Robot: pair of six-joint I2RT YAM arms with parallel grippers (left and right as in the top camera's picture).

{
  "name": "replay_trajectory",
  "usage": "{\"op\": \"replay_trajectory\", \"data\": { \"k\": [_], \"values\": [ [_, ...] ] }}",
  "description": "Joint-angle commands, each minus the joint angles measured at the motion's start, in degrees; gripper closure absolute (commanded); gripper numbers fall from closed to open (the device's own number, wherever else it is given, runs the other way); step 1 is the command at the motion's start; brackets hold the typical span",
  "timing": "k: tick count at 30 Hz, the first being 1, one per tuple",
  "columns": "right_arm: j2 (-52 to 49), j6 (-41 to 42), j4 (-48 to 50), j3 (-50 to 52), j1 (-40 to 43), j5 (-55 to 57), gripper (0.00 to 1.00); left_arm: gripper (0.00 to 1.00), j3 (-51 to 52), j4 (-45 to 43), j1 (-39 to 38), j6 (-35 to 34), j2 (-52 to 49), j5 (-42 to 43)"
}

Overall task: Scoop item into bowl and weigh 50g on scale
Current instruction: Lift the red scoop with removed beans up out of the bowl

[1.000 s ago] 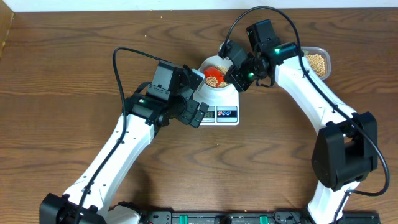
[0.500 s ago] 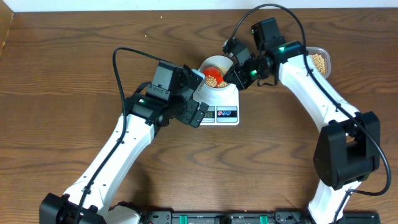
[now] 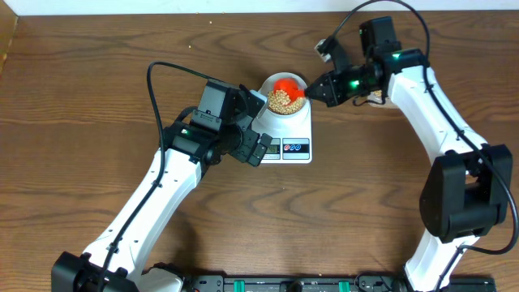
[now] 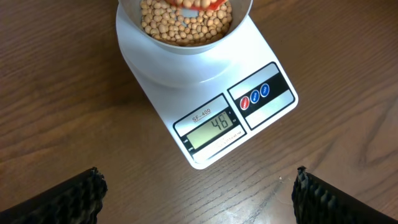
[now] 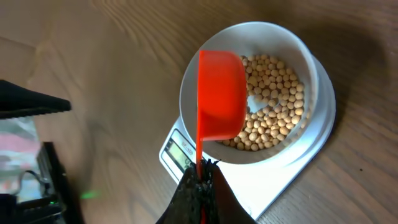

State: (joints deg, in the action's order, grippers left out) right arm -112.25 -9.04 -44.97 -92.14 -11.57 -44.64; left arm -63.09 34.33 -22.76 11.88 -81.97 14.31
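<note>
Right claw [image 5: 199, 179] pinches the scoop [image 5: 221, 93] handle, scoop just ahead over the bowl [image 5: 267, 26]; scale [image 4: 205, 93] reads 46, so trickle few beans [image 5: 277, 87].

Your table [image 4: 74, 99] is brown wood with a visible grain and a low satin sheen. The scale [image 4: 163, 84] looks like smooth white plastic, faintly glossy. The bowl [image 5: 277, 38] is smooth and pale with a soft shine, and the beans [image 5: 273, 99] in it are matt tan. The scoop [image 5: 221, 93] is smooth orange-red plastic. In the lower corners of the left wrist view, your left gripper [image 4: 198, 202] has black pads [image 4: 78, 198], rough and finely pebbled.
</note>
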Motion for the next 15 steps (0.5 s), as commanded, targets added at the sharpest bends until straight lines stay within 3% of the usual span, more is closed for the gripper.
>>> {"op": "replay_trajectory", "data": {
  "k": [1, 15],
  "values": [
    [-0.6, 1.9, 0.0, -0.9, 2.2, -5.7, 0.99, 0.02, 0.0, 0.2, 0.1, 0.5, 0.0, 0.5],
    [-0.6, 3.3, 0.0, -0.9, 4.3, -10.6, 0.99, 0.02, 0.0, 0.2, 0.1, 0.5, 0.0, 0.5]
  ]
}}
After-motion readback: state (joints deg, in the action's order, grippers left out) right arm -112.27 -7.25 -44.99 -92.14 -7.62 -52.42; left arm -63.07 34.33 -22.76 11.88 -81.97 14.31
